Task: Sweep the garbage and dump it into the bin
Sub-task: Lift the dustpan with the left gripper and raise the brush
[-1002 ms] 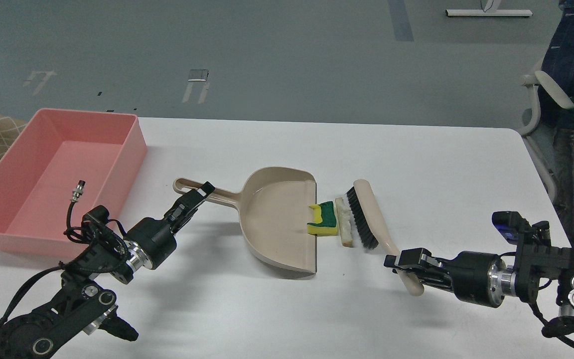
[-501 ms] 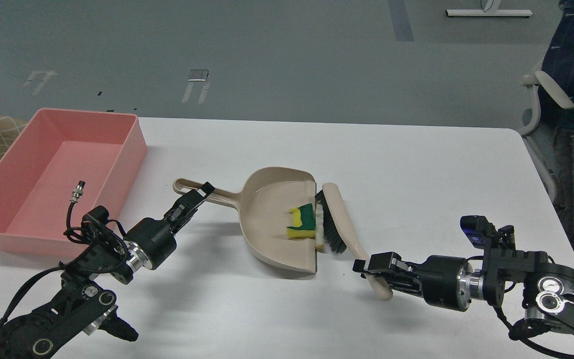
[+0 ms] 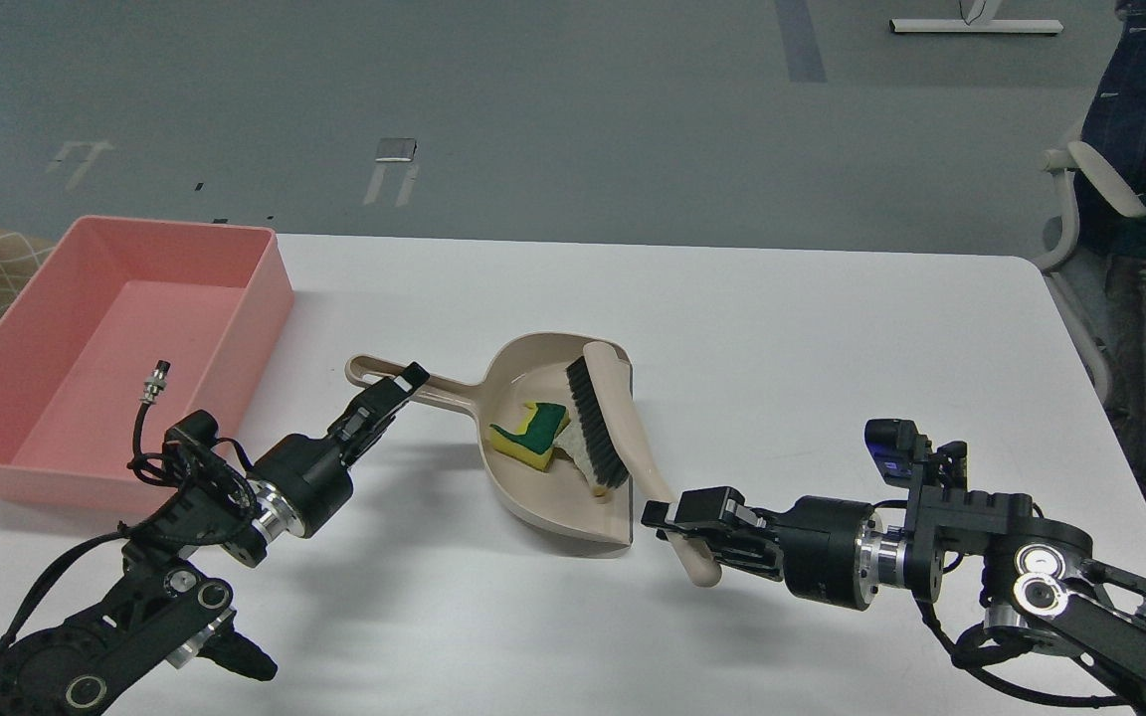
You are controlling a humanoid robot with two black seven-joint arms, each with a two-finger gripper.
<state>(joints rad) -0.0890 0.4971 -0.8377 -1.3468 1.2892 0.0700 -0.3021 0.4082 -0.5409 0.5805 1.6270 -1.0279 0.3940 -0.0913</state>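
The beige dustpan (image 3: 533,497) lies mid-table, mouth to the right. The yellow sponge with its green layer (image 3: 530,438) lies inside the pan, and the white bread slice (image 3: 574,455) lies against it, partly hidden by bristles. My right gripper (image 3: 684,519) is shut on the handle of the beige brush (image 3: 623,418), whose black bristles are inside the pan behind the garbage. My left gripper (image 3: 394,388) is shut on the dustpan's handle (image 3: 434,390). The pink bin (image 3: 265,288) stands at the far left, apart from both.
A loose cable with a metal plug (image 3: 153,381) sticks up from my left arm in front of the bin. A chair (image 3: 1090,189) and a seated person stand beyond the table's right edge. The table's front edge runs near my arms.
My right gripper swept the brush leftward, pushing the sponge and bread from the table at the pan's lip fully into the dustpan. The left gripper and dustpan stayed put.
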